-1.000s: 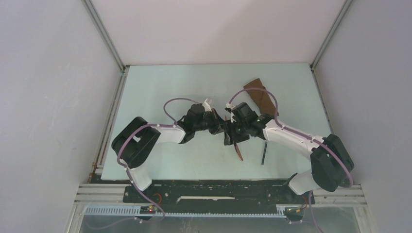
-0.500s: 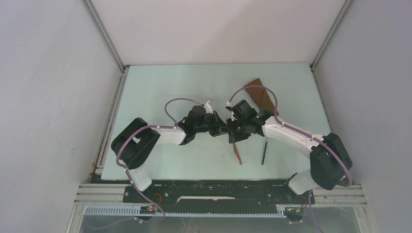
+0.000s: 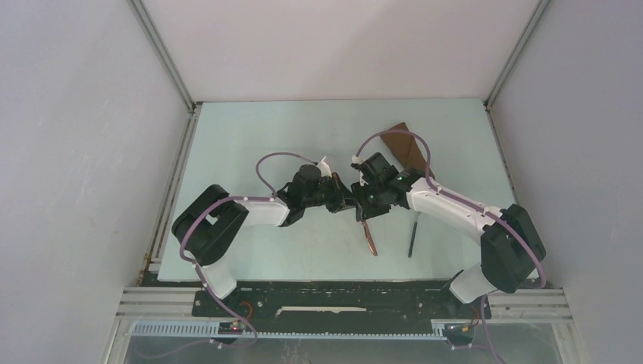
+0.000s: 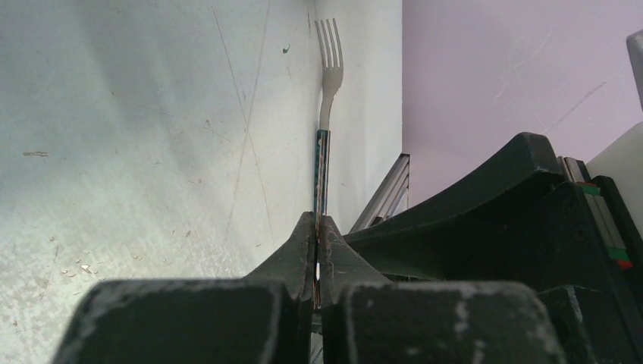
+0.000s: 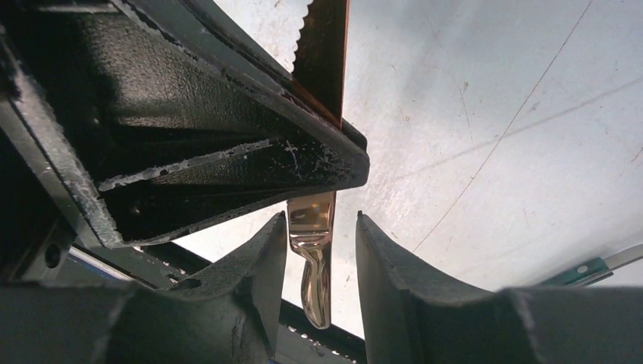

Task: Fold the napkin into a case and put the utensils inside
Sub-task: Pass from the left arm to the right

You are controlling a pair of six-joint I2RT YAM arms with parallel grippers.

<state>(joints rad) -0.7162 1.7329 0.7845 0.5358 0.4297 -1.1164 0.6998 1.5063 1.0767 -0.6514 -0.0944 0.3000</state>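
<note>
1. Nearest the arm bases, the fork lay flat on the table. It sat just right of the knife, apart from it and gripped by nothing. Your left wrist view showed its tines pointing away from the fingertips.
2. The copper-toned knife slanted toward the near edge, its upper part hidden where the two grippers met.
3. Your left gripper was clamped tight on the knife blade. The right wrist view showed the serrated edge emerging on one side of its black finger and the handle on the other.
4. Your right gripper straddled the knife handle with its jaws parted. One finger stood close beside it, with a clear gap at the other.
5. Farthest out, the brown napkin lay folded narrow at the far right of the table. It was close to the fork's tines and partly behind the right arm's cable.
</note>
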